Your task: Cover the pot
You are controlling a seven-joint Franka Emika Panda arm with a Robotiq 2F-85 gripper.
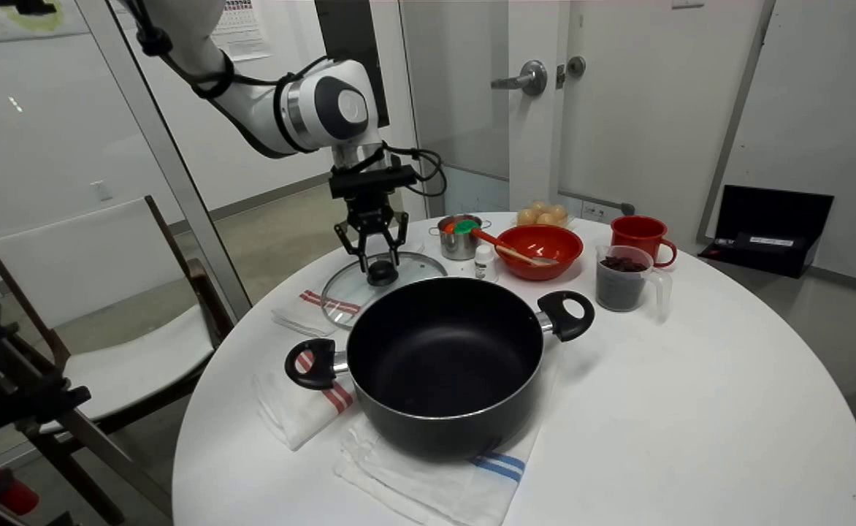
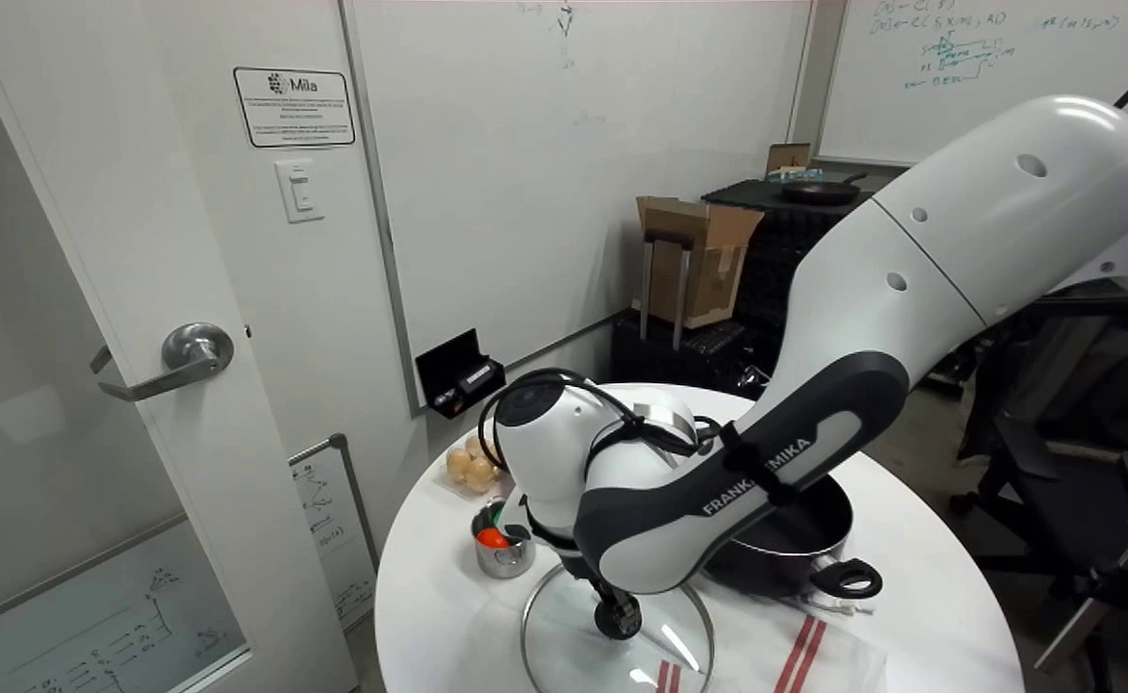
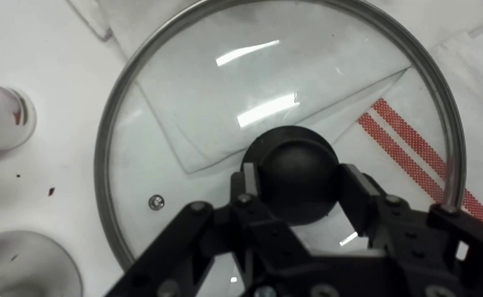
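The wide black pot (image 1: 442, 431) stands uncovered on towels on the round white table, its two black handles out to the sides. It is partly behind the arm in an exterior view (image 2: 761, 575). The glass lid (image 1: 422, 272) lies beside the pot, partly over a folded towel; it also shows in the wrist view (image 3: 175, 123) and in an exterior view (image 2: 655, 654). My gripper (image 1: 380, 263) points down at the lid. In the wrist view its fingers (image 3: 297, 171) sit against both sides of the black knob (image 3: 301, 181) and look shut on it.
Near the lid stand a small metal pot (image 1: 459, 246), a white bottle (image 1: 483, 263) and a red bowl (image 1: 537, 267) with utensils. A red mug (image 1: 636, 234), a measuring cup (image 1: 618, 292) and eggs (image 1: 541, 215) stand further along. Striped towels (image 1: 442, 489) lie under the pot.
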